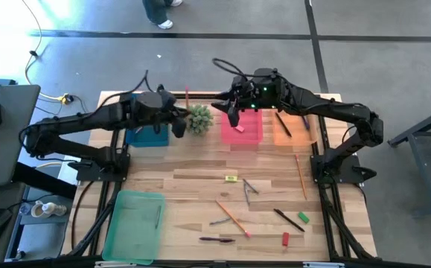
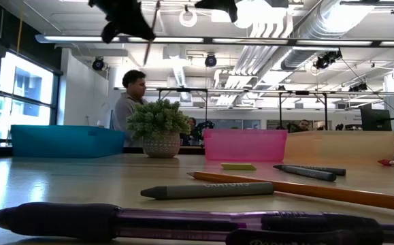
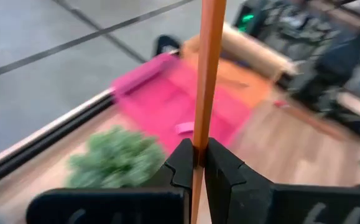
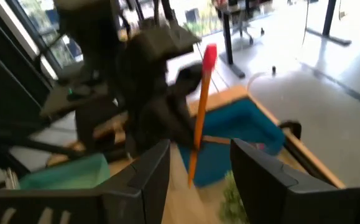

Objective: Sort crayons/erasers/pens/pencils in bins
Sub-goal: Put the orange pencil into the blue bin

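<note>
1. Here the left gripper [image 3: 195, 163] hangs above the desk [image 1: 200, 175] near its far edge, fingers [image 3: 181, 167] clamped on an orange pencil [image 3: 208, 68] standing upright.
2. The right gripper [image 4: 195, 168] faces it across a small open gap, fingers [image 4: 147, 174] partly open and empty.
3. Below the right fingers, the pink bin [image 1: 242, 128] holds a pink eraser [image 1: 239, 129]; the potted plant [image 1: 198, 118] sits between both grippers.

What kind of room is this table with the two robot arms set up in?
Probably a robotics lab or open workshop. The low view shows bare ceiling ducts and rows of desks with a monitor, with a person behind the wooden table, whose pink bin and potted plant look staged.
</note>
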`<state>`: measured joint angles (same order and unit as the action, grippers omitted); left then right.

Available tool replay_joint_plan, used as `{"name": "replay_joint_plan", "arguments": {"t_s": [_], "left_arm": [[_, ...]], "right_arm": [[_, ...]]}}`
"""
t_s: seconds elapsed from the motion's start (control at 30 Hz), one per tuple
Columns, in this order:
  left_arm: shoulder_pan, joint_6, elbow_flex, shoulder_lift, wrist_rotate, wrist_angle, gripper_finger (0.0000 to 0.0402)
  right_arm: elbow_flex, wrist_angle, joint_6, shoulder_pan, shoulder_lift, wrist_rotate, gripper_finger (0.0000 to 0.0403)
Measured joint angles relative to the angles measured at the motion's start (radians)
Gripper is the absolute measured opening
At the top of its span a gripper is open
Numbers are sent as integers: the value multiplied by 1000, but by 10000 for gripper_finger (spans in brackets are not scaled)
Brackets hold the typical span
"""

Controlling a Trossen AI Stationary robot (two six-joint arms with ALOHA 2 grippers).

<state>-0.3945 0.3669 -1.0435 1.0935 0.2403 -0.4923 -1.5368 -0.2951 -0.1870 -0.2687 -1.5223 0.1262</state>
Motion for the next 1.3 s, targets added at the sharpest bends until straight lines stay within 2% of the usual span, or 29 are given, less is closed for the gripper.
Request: {"name": "replay_joint_plan", "arguments": {"t_s": [0.2,0.33,0.5,0.6,0.83,1.3], "left_arm": [[-68,0,0,-58,82,-227,1],[-116,12,0,-60,143,-390,1],[-194,24,0,-40,169,-527,1],[-247,23,0,-19,161,-565,1],[-356,-4,0,56,70,-646,1],[-491,-168,0,291,3,-662,1]], "right_arm": [[0,-135,34,0,0,-26,161],[0,-198,33,0,-1,-66,161],[0,-233,31,1,-4,-73,161],[0,-241,29,1,-4,-74,161],[0,-245,8,1,-4,-74,161],[0,-389,-59,1,-4,-92,161]]}}
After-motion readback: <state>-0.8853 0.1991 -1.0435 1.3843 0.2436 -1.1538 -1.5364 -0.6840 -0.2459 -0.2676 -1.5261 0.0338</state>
